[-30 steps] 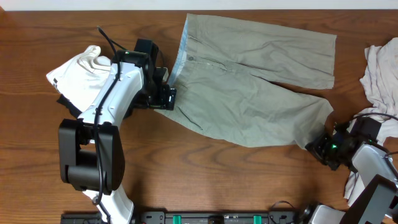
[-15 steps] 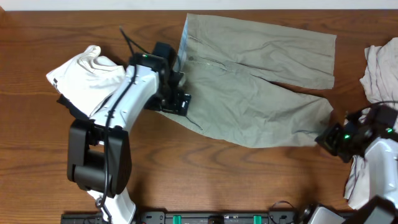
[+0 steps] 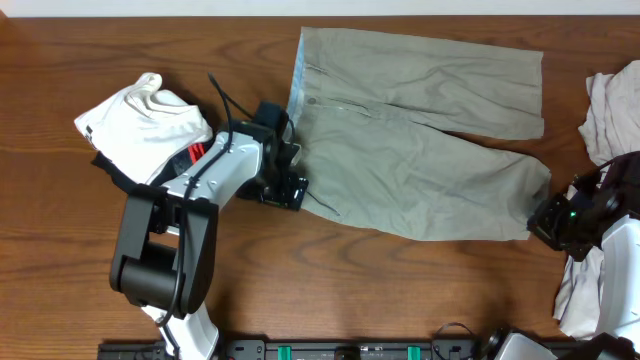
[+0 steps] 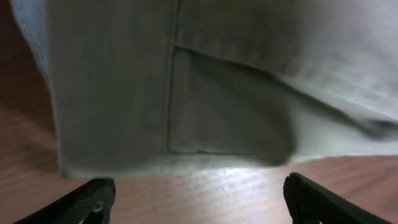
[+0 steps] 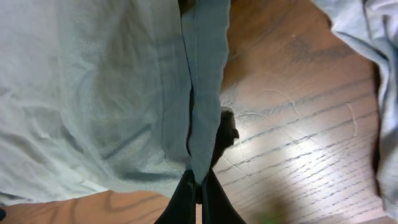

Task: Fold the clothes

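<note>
Where the shorts [image 3: 410, 140] lie: spread flat on the worktop [image 3: 400, 300], upper middle, waistband to the left, both legs running right.
Shorts, cloth: grey-green woven cotton, lightly creased. Pale blue lining shows along the waistband edge. Stitched seams and hems show in the wrist views.
Right gripper [image 5: 197, 193]: jaws clamped on the hem of the nearer leg, at its outer corner. A fold of cloth runs into the pinch.
Left gripper [image 4: 199, 202]: jaws apart, low over the wood, just short of the waistband's near corner. Nothing between them.
Left heap: white garment [image 3: 140, 120], bunched and soft, lying over a black-and-red garment [image 3: 190, 158] that shows only at the edges.
Right heap: off-white garment [image 3: 610, 110], crumpled, at the worktop's right edge.
Worktop: brown wood grain, glossy.
Count: one pair of shorts with two legs; three other garments; two grippers.
</note>
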`<state>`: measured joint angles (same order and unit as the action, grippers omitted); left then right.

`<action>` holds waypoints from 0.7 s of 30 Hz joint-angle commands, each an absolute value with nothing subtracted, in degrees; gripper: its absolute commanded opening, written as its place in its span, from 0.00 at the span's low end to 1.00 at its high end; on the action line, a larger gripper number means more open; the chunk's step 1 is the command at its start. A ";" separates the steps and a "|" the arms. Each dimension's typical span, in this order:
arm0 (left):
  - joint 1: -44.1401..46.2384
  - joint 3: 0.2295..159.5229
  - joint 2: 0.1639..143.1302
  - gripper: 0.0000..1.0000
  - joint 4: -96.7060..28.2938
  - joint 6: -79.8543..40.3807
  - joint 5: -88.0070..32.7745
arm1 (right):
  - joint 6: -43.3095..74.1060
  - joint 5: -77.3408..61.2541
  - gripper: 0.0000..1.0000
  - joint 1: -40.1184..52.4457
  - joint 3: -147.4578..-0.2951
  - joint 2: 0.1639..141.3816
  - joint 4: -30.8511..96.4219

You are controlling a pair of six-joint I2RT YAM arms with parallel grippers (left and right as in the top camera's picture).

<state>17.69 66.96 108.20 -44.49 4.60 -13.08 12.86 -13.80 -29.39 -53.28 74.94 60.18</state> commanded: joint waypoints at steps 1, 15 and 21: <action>17.56 64.27 107.59 0.88 -42.78 5.34 -12.40 | 12.84 -12.27 0.16 -30.00 -54.00 74.74 58.94; 17.56 62.72 107.59 0.88 -41.52 5.32 -12.43 | 14.72 -13.91 0.34 -30.00 -43.09 74.91 55.51; 17.56 62.72 107.59 0.88 -41.45 5.34 -12.43 | 17.67 -13.06 0.30 -30.04 -36.07 74.91 48.84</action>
<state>17.74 64.34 106.87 -41.45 4.78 -12.75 15.31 -13.39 -29.41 -37.80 74.96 50.26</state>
